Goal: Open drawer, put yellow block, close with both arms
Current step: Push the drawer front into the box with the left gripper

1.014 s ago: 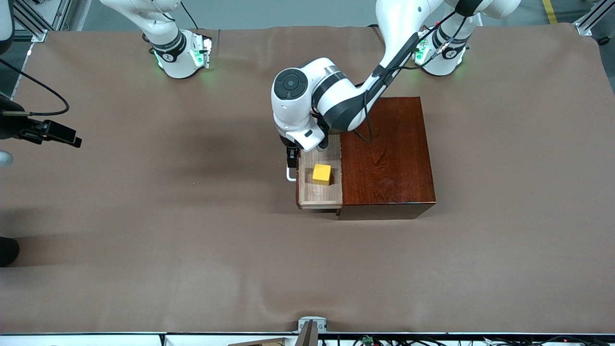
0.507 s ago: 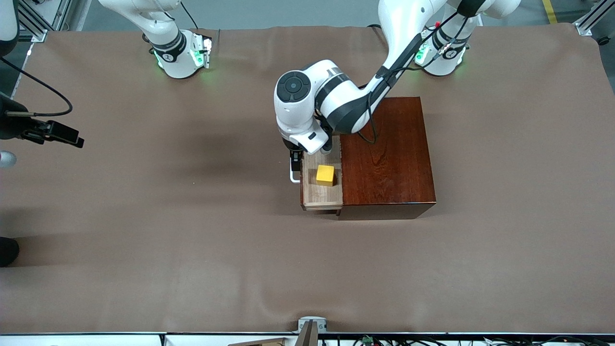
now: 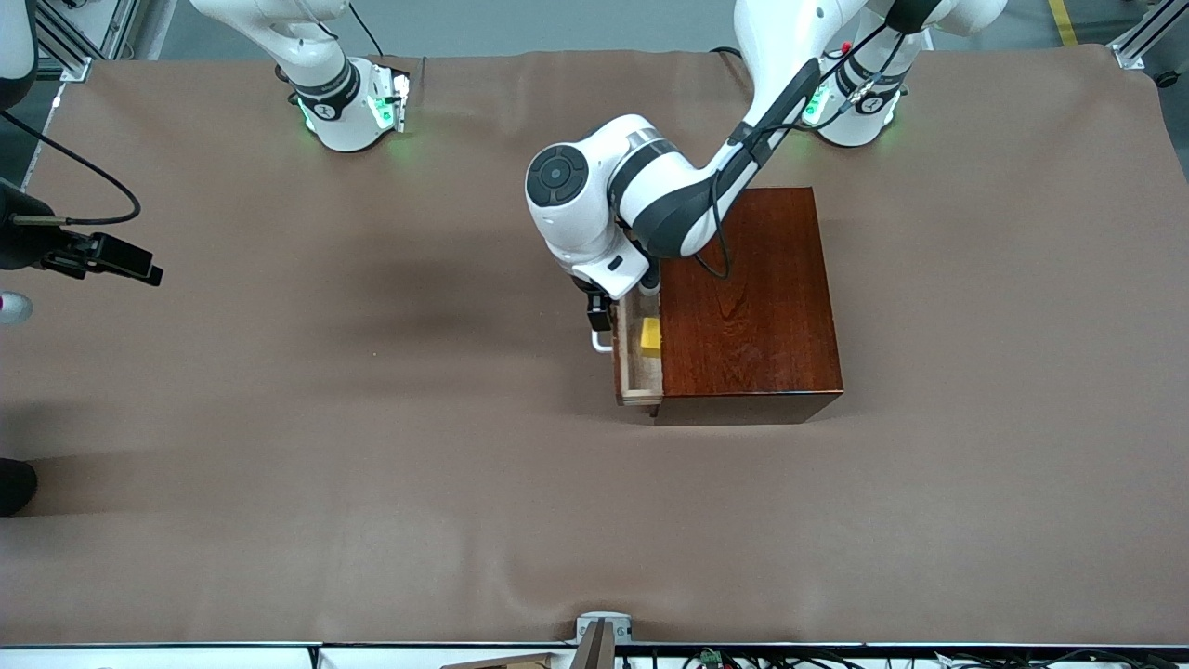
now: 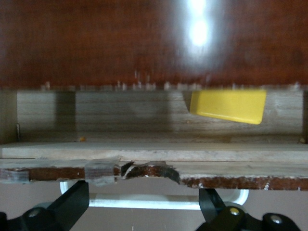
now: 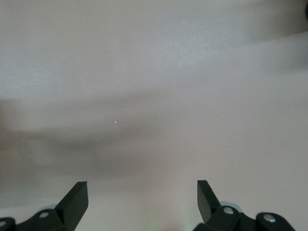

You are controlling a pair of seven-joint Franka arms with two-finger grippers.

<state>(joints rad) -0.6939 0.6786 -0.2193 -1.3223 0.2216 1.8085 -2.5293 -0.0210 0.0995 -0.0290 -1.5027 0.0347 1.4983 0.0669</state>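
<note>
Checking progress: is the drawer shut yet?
Not yet: the drawer juts partly from the cabinet, the yellow block half showing.

- the drawer point(image 3: 637, 362) now sticks out of the cabinet point(image 3: 749, 295) far less than a second ago; only a narrow strip of its tray shows.
- the yellow block point(image 3: 650, 336) rides in with it and is now partly under the cabinet's top.
- the left gripper point(image 3: 600, 321), at the white handle point(image 3: 602, 345), has shifted toward the cabinet, its fingers point(image 4: 72, 206) spread wide.

Front camera: high, facing the arm bases, whole brown-clothed bench point(image 3: 372, 465). Left wrist camera: close on pale-wood drawer point(image 4: 154, 149) (shared with front). Right wrist camera: bare cloth.
</note>
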